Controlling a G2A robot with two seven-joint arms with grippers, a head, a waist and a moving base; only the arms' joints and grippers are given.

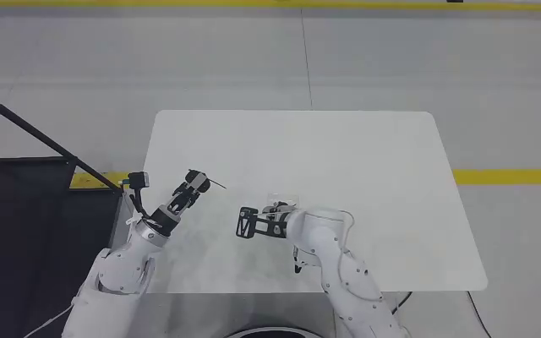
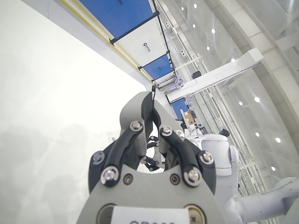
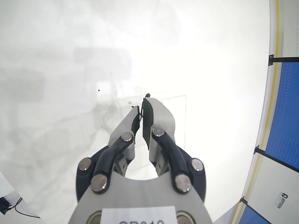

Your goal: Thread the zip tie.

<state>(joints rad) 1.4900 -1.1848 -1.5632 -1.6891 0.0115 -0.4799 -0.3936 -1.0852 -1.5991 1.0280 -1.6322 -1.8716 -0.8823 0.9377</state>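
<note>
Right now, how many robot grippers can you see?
2. The left gripper is over the left part of the table, shut on a thin black zip tie. The right gripper is beside it, nearer the robot, part open, with a small black piece at its tips.

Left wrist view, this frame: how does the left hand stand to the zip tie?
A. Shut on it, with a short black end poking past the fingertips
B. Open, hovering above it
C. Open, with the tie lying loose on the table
A: the left hand has its pads closed together on the zip tie, whose thin black end sticks out beyond the tips.
</note>
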